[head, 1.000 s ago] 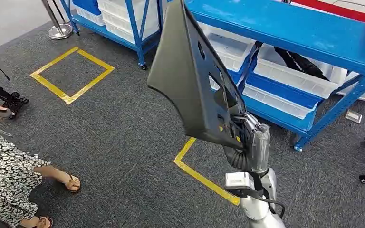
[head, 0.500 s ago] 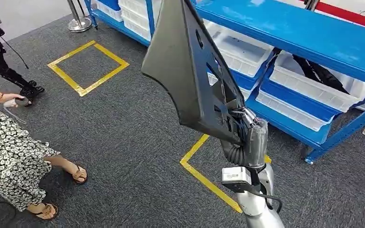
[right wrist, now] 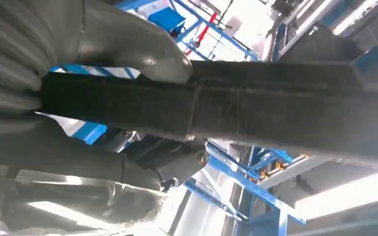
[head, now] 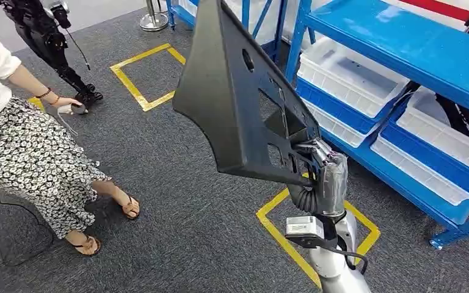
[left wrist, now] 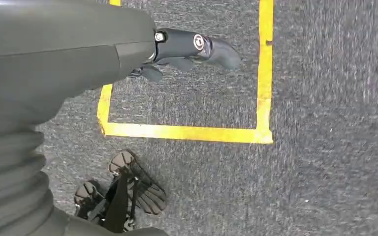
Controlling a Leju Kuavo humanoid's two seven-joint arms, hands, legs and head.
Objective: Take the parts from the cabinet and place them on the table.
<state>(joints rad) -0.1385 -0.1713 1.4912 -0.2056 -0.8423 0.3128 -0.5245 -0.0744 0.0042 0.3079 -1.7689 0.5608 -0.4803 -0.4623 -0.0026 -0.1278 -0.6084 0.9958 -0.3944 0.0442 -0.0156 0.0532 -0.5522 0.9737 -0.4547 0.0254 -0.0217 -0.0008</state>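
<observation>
Swung round since a moment ago, the whole view shows more of the person (head: 30, 140) on the carpet. Right hand (head: 320, 165) clamps the black panel (head: 232, 97) upright — blue shelving (head: 403, 43) just behind. Left hand (left wrist: 177, 49) hangs — fingers apart, holding nothing.

Silver right arm (head: 336, 268), black corrugated wrist boot, grey hand (head: 320, 162), white box, perhaps a camera.

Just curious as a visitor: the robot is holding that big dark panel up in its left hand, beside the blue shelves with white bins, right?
Not quite: the head view shows the right robot hand holding the dark panel. The left robot hand hangs over the carpet, holding nothing. The blue shelves with white bins are indeed beside it.
</observation>
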